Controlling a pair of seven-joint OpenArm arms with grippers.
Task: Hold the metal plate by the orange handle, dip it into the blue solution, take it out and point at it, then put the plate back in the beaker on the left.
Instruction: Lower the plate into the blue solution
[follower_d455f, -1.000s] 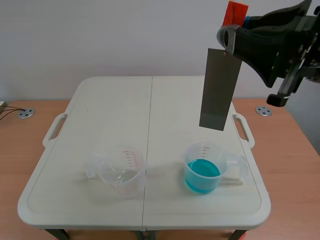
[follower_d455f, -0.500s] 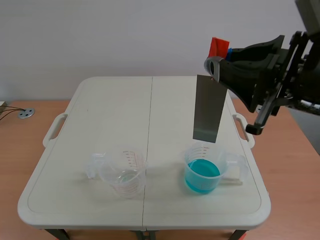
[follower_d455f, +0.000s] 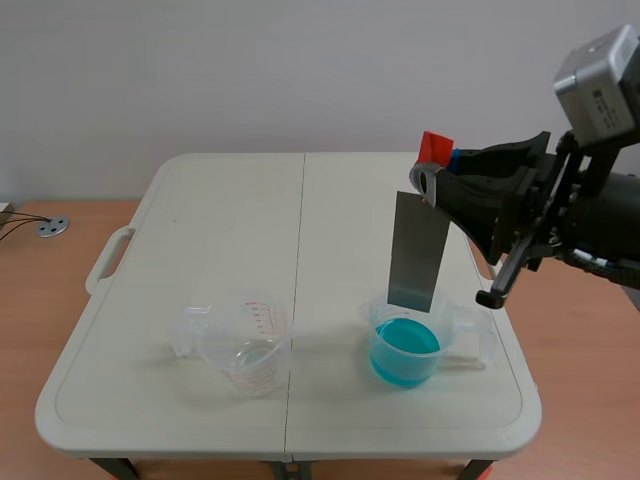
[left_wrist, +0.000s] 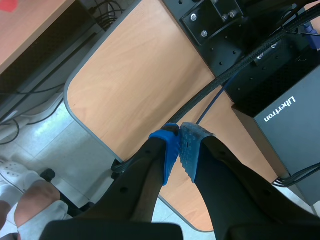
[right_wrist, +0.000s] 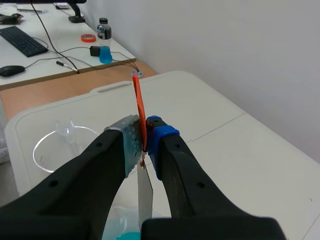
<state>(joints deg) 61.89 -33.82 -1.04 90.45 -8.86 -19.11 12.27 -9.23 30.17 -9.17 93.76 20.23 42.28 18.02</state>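
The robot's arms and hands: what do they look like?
Both are black. The right hand has two thick, rounded fingers with soft dotted pads, one grey-green, one blue. The left hand looks the same. A grey box sits on the right arm.

From my station the light reads bright and even, and the short shadows put its source overhead. On the tabletop below the right end effector the shadows are pale and soft-edged: a faint smudge beside the beaker of blue solution and another by the empty beaker. The metal plate hanging from that end effector shows flat grey, without glare. In the right wrist view the wall ahead of the end effector is nearly washed out, while its black fingers are dark and a little soft up close. Beyond the left end effector the floor glares pale, and its own arm looks underexposed.
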